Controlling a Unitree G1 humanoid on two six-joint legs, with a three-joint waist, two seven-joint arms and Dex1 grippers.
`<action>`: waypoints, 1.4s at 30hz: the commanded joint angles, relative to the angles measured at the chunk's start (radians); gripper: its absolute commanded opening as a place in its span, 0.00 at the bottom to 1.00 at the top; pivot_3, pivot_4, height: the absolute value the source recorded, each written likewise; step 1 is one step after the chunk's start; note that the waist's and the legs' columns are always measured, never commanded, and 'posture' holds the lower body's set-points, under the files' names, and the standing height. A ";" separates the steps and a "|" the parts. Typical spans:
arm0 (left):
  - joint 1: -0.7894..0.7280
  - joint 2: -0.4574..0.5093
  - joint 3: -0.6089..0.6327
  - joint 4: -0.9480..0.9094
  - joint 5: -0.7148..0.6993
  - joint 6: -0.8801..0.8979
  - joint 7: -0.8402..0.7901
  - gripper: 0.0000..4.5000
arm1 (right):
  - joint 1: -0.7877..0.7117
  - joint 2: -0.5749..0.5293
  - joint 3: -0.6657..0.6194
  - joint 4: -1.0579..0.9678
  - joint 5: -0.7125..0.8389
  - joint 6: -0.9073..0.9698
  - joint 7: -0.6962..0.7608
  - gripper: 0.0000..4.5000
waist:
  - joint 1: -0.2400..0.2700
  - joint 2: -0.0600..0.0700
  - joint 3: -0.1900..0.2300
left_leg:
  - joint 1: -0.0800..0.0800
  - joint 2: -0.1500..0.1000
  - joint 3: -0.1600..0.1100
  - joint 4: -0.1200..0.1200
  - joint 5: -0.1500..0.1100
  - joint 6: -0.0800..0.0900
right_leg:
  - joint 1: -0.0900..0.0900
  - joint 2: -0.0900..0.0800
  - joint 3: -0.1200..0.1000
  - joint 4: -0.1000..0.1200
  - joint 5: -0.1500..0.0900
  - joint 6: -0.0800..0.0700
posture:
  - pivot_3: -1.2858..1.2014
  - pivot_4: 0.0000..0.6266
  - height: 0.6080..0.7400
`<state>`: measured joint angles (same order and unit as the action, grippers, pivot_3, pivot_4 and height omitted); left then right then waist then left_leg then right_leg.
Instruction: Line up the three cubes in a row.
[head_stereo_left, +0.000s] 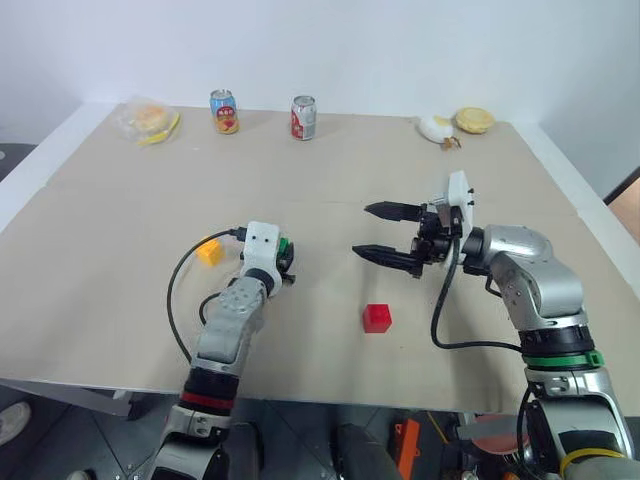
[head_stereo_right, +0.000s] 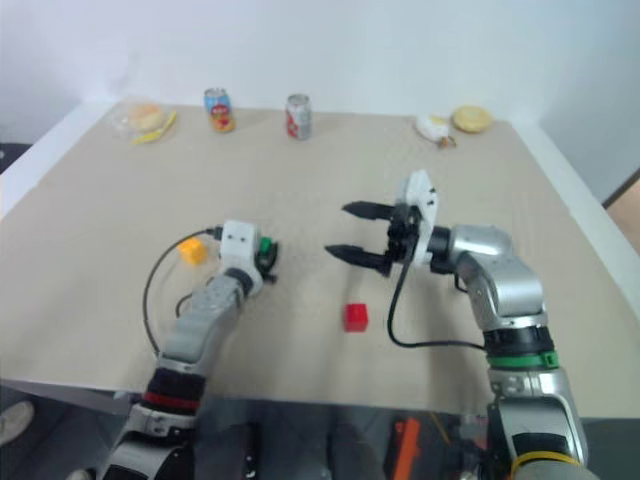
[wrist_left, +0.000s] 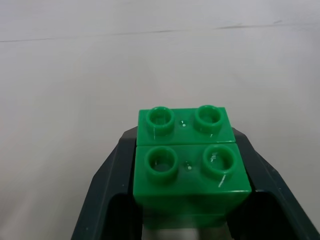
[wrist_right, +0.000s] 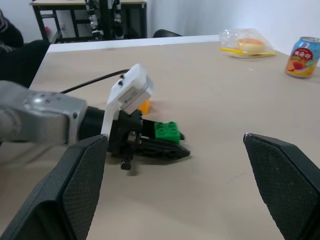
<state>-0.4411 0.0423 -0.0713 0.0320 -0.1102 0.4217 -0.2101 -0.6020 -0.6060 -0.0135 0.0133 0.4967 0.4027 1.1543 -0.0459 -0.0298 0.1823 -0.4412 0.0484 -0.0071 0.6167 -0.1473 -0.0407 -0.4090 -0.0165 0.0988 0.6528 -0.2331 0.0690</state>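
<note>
The left tool (wrist_right: 167, 145) is pinching the green studded plastic block (wrist_left: 187, 162) between its 2 black fingers (wrist_left: 107, 195), 1 pressed to each side. The block is glossy, with 4 round hollow studs facing up in a 2-by-2 grid; it looks roughly square from above, so no long axis can be told. It sits low over the matte beige counter (head_stereo_left: 330, 180), near the front-left of centre.

The yellow-orange plastic block (head_stereo_left: 210, 251) rests on the counter just to the left of the left tool, partly behind its white wrist housing. The red plastic block (head_stereo_left: 377, 318) sits alone toward the front, between the 2 arms, studs up.

The right tool (head_stereo_left: 385, 232) hangs above the counter, pointing left, its 2 textured black fingers spread wide and holding nothing.

At the far edge stand 2 printed metal drink cans (head_stereo_left: 224, 111), upright.
</note>
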 joint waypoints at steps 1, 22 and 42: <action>0.019 0.148 -0.051 -0.116 -0.096 -0.099 -0.337 0.31 | 0.050 -0.059 -0.051 -0.134 0.076 0.045 0.044 1.00 | 0.000 0.000 0.000 | 0.001 0.000 0.000 0.000 0.000 0.000 | 0.000 0.000 0.000 0.000 0.000 0.000 | 0.52 0.24 0.95; -0.104 0.381 -0.265 0.161 -0.098 -0.389 -1.081 0.31 | 0.295 -0.216 -0.067 -0.410 0.089 0.069 0.018 1.00 | 0.001 0.000 0.000 | 0.000 0.000 0.001 0.000 -0.003 -0.001 | 0.000 -0.002 -0.001 0.000 -0.005 -0.001 | 0.52 0.24 0.95; -0.121 0.365 -0.294 0.196 -0.054 -0.330 -1.115 0.31 | 0.312 -0.230 -0.071 -0.423 0.112 0.074 -0.021 1.00 | 0.000 0.000 0.000 | 0.001 0.001 0.001 0.000 -0.003 -0.001 | 0.000 -0.002 -0.001 0.000 -0.005 -0.001 | 0.52 0.24 0.95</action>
<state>-0.5638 0.3985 -0.3565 0.2454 -0.1653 0.0860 -1.3107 -0.2742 -0.8254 -0.0547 -0.3866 0.5943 0.4818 1.1335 -0.0459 -0.0295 0.1822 -0.4405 0.0490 -0.0066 0.6166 -0.1502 -0.0419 -0.4086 -0.0181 0.0974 0.6528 -0.2380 0.0678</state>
